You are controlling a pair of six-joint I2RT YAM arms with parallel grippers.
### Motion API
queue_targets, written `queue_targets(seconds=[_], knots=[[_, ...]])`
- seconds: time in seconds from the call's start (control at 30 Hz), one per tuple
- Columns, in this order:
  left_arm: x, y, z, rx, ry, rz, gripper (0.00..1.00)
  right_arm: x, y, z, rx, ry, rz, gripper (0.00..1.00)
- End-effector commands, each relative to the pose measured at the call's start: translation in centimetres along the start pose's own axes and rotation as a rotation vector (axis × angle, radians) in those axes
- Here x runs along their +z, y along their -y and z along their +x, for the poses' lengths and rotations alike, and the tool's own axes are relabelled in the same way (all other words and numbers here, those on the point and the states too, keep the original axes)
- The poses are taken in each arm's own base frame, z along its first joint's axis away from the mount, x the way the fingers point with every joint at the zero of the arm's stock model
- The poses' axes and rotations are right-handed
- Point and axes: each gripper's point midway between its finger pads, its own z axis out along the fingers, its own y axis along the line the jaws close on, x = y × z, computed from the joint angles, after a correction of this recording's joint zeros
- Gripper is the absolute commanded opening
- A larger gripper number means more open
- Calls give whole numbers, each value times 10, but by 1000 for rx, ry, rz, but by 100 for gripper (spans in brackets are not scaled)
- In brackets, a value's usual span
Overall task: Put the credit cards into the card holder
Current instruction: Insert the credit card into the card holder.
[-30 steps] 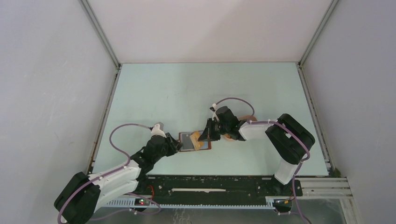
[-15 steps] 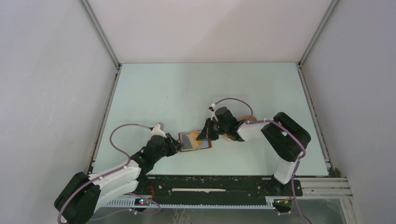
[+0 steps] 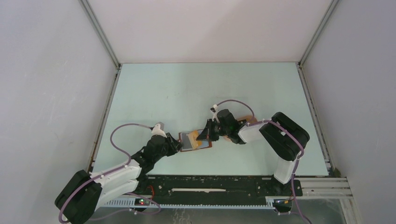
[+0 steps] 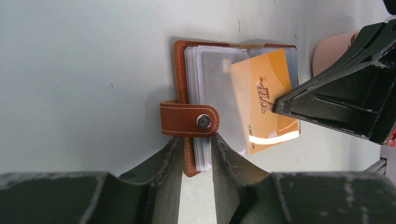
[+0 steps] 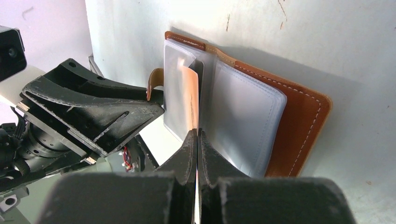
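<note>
The reddish-brown card holder (image 3: 191, 141) lies open on the table with its clear pockets up. My left gripper (image 4: 196, 156) is shut on its near edge, cover (image 4: 180, 70) and pockets between the fingers, just below the snap tab (image 4: 189, 120). My right gripper (image 5: 196, 136) is shut on a tan-yellow credit card (image 5: 189, 95), held on edge. In the left wrist view the card (image 4: 261, 100) lies slanted over the pockets, its left end in among the clear sleeves. The right gripper (image 3: 202, 136) reaches in from the right. Another card shows in the pink tray, partly under the right arm.
A pink oval tray (image 4: 330, 51) sits just right of the holder, mostly hidden under the right arm (image 3: 252, 130). The two grippers are close together over the holder. The enclosure's walls ring the pale green table (image 3: 187, 88).
The right gripper has edged a little leftward with the card, further over the holder's pockets. The left gripper has kept its grip in place.
</note>
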Motion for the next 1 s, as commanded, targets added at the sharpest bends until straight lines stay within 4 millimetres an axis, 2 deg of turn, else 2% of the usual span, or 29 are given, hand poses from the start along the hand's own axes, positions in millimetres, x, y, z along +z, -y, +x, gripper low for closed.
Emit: queue_targets(seconds=[0.0,0.13,0.57,0.77,0.97], knots=[[-2,-17,20,-10,-63,-32,33,8,24,6,37,13,71,0],[-2,-18,20,-12,-63,-32,32,11,25,10,38,4,70,0],[-1,-21,22,-17,-63,-43,32,3,19,7,36,52,65,0],[0,-21,23,-22,-67,-44,31,0,14,14,57,50,68,0],[0,-24,24,-26,-69,-50,31,-2,19,18,73,54,91,0]])
